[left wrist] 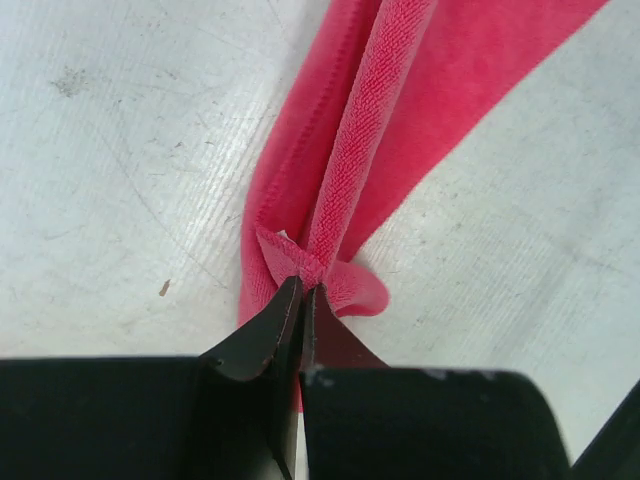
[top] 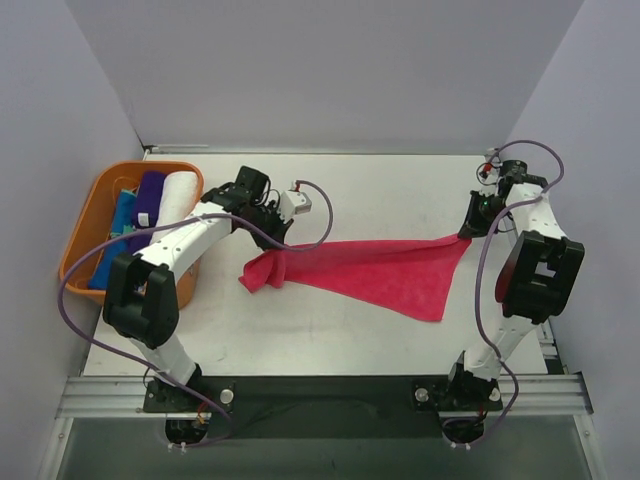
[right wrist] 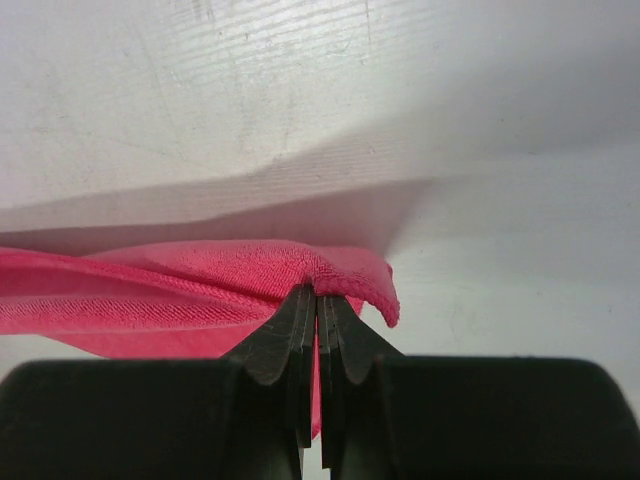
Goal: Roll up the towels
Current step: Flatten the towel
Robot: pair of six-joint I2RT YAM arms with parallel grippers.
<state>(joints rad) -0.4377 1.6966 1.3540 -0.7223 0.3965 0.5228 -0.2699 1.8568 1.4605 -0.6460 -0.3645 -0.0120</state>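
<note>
— Where is the hot pink towel (top: pixel 370 270)?

— Out on the white desk (top: pixel 330 335), strung between the two arms. It is unrolled and runs crosswise from left to right.

— What shape is it in?

— Wide through the middle, with its lower corner drooping toward the near edge, and drawn to a narrow point at the right end. The left end is bunched into soft folds.

— And the left jaws?

— Clenched on that bunched end. The left wrist view shows the black tips pinched together on a knot of cloth, and a thick rolled hem of the towel (left wrist: pixel 370 120) runs away from them. The weave is fine and looped, like terry.

— The right jaws?

— Clamped too, on a corner of the towel (right wrist: pixel 150 290) that curls over the tips like a lip. Diagonal ribbing shows in the fabric.

— What is the desk like?

— Matte and scuffed, with faint scratches and small specks.

— Anything else?

— An orange basket (top: pixel 90 215) of smooth plastic with rounded corners, at the left edge. It holds a white roll (top: pixel 178 195), a purple roll (top: pixel 150 197) and a teal cloth (top: pixel 120 215), packed side by side.
</note>
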